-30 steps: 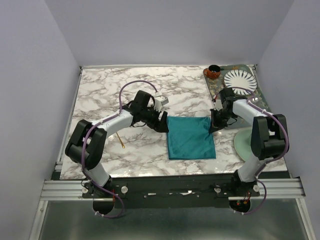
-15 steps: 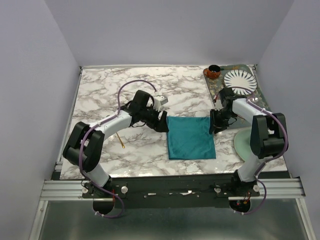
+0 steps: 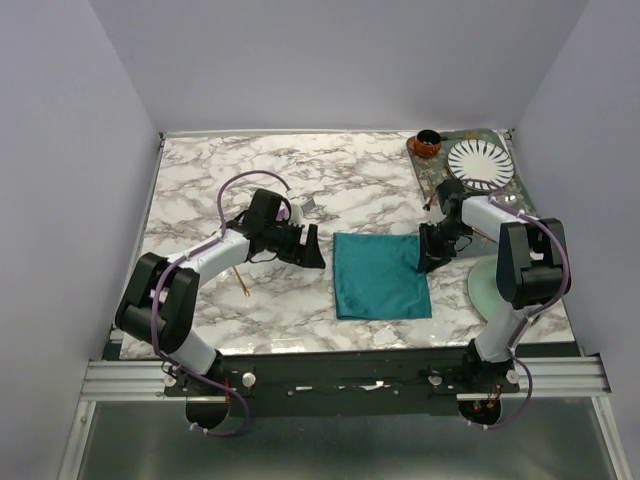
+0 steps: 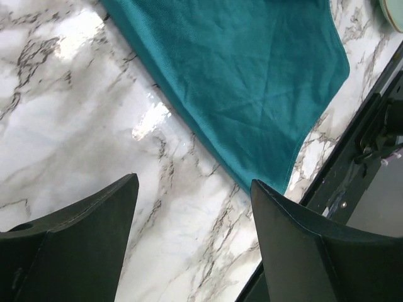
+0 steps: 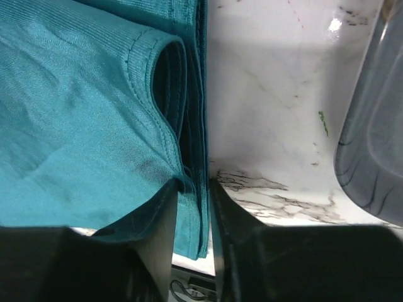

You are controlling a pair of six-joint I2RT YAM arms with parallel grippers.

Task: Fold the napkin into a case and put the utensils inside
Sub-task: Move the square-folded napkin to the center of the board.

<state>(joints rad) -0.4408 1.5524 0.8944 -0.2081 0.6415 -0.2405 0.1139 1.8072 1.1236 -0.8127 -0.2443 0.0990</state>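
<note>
Right now the teal napkin (image 3: 380,275) lies folded flat on the marble table (image 3: 200,190), midway between the two arms. The left gripper (image 3: 310,250) hangs just beside its left edge, jaws spread wide and holding nothing. The right gripper (image 5: 192,185) sits at the napkin's right edge, jaws narrow, the stacked folds between them; whether they pinch, I cannot tell.
</note>
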